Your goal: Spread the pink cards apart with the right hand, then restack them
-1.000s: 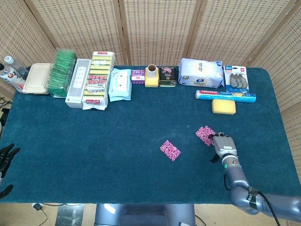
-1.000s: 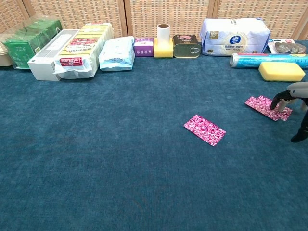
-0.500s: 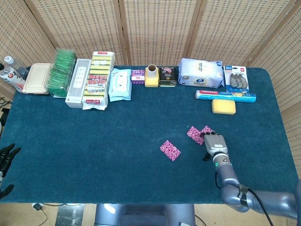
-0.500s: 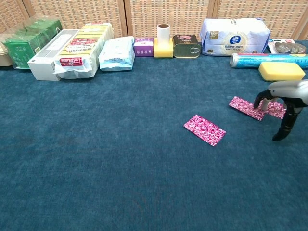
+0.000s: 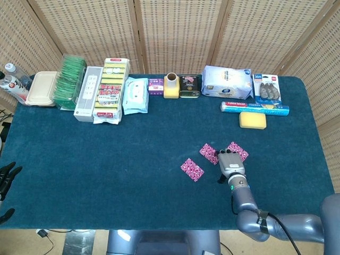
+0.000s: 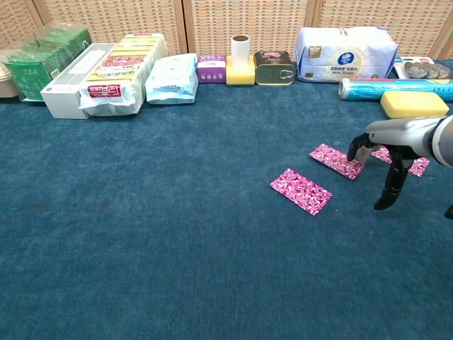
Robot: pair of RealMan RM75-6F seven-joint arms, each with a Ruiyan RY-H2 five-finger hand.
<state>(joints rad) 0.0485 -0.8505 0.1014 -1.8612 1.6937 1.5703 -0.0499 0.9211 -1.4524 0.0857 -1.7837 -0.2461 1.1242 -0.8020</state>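
3 pink cards lay flat and apart on the blue worktop (image 6: 141,234): the nearest card (image 6: 300,190) sat alone toward the middle, the middle card (image 6: 334,160) just beyond it, and the far card (image 6: 410,163) partly hidden behind the right hand (image 6: 386,149). That hand's fingers (image 6: 354,150) curved down, a fingertip pressing the middle card's right end, nothing gripped. The left hand (image 5: 6,178) hovered over the worktop's left end, fingers apart.

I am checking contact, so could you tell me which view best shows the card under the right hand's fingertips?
The chest view: the middle pink card lies side-on, with the right hand touching its right end. In the head view the hand covers that end of the card.
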